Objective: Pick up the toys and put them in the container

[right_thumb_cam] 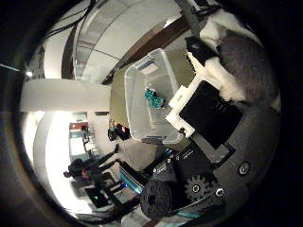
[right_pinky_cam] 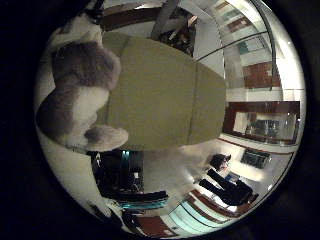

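Grey-and-white furry plush toy (right_pinky_cam: 80,95) sits pressed against the palm, the hand (right_thumb_cam: 208,113) curled onto it above the olive-green bench (right_pinky_cam: 165,95). It looks soft, light and squashy, best gripped round its body. Clear plastic container (right_thumb_cam: 137,101) waits beside, small teal toy (right_thumb_cam: 154,98) inside.

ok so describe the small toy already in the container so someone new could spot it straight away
Start at the olive-green table, then find the clear plastic container standing on it. Inside, on its floor, lies a small teal toy. It is the only thing in the container, and its bright teal is unlike the fluffy grey and white plush toy close to the palm.
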`<state>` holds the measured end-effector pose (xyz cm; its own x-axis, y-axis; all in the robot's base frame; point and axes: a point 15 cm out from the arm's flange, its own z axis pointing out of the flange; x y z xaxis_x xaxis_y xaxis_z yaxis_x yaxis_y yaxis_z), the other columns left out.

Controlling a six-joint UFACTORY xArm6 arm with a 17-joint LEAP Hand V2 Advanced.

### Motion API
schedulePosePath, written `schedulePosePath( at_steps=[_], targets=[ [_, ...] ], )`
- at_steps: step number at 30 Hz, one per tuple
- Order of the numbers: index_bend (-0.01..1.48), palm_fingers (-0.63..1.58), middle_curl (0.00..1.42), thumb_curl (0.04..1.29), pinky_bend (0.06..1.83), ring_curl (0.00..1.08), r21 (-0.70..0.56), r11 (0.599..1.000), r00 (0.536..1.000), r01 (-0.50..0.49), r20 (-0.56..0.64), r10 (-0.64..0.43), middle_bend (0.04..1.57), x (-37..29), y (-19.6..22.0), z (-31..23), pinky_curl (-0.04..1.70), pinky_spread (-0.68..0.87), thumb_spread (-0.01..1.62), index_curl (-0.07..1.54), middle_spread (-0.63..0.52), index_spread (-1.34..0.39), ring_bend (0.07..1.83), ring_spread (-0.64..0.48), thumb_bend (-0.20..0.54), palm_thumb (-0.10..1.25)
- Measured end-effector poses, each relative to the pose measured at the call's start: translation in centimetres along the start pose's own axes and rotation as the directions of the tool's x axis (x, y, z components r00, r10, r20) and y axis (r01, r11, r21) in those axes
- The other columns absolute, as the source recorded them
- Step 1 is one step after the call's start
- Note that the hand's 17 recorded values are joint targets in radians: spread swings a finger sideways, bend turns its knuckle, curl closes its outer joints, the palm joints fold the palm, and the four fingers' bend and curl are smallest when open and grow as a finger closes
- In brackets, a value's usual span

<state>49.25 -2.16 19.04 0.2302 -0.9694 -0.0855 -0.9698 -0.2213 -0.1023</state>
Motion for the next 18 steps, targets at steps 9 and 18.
schedulePosePath(
  at_steps=[9,18],
  targets=[
    [1.07,1.11,0.74,0.72,1.42,0.85,-0.034,0.995,0.995,0.094,0.024,-0.093,1.36,-10.8,0.9,1.5,0.82,-0.19,1.01,0.92,-0.12,-0.25,1.31,-0.24,-0.013,1.08],
    [1.07,1.11,0.74,0.72,1.41,0.86,-0.003,0.987,0.986,0.162,0.028,-0.162,1.36,-16.8,0.5,1.7,0.84,-0.20,1.00,0.93,-0.12,-0.26,1.30,-0.24,-0.013,1.08]
  ],
)
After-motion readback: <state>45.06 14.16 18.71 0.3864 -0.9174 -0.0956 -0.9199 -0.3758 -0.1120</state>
